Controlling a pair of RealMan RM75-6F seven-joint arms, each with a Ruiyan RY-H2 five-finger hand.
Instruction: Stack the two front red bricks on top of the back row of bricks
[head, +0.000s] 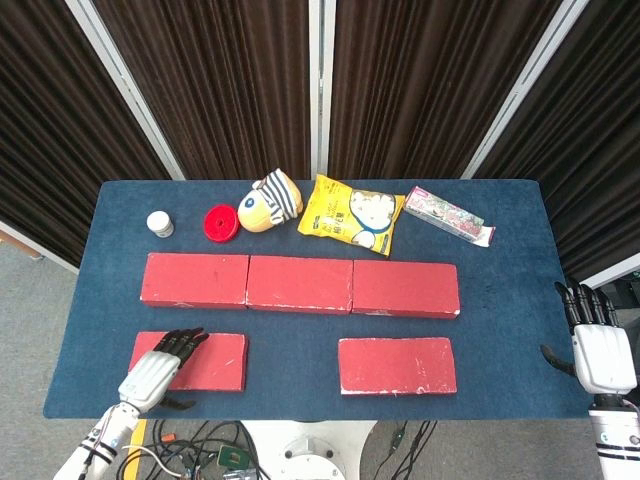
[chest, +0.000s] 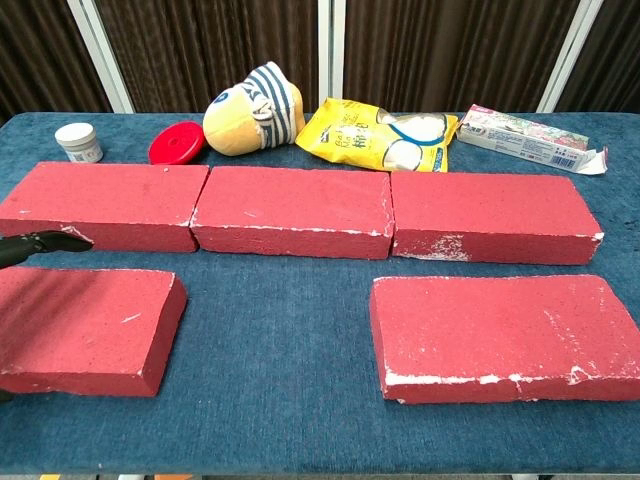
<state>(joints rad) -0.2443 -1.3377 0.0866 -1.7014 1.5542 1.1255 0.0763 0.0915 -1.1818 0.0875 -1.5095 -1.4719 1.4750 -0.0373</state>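
Observation:
Two red bricks lie in front on the blue table: the front left brick (head: 218, 360) (chest: 85, 328) and the front right brick (head: 397, 365) (chest: 505, 335). Behind them, the back row runs as three red bricks end to end: left (head: 195, 280), middle (head: 300, 284) (chest: 290, 210) and right (head: 405, 289). My left hand (head: 158, 372) reaches over the left end of the front left brick with its fingers stretched across the top and its thumb by the near edge. Its dark fingertips (chest: 40, 243) show at the chest view's left edge. My right hand (head: 598, 345) hangs beyond the table's right edge, fingers apart, holding nothing.
Along the back of the table stand a white jar (head: 160, 223), a red lid (head: 220, 222), a striped plush toy (head: 270, 200), a yellow snack bag (head: 350, 215) and a long printed box (head: 448, 215). Blue cloth (head: 295, 355) shows between the two front bricks.

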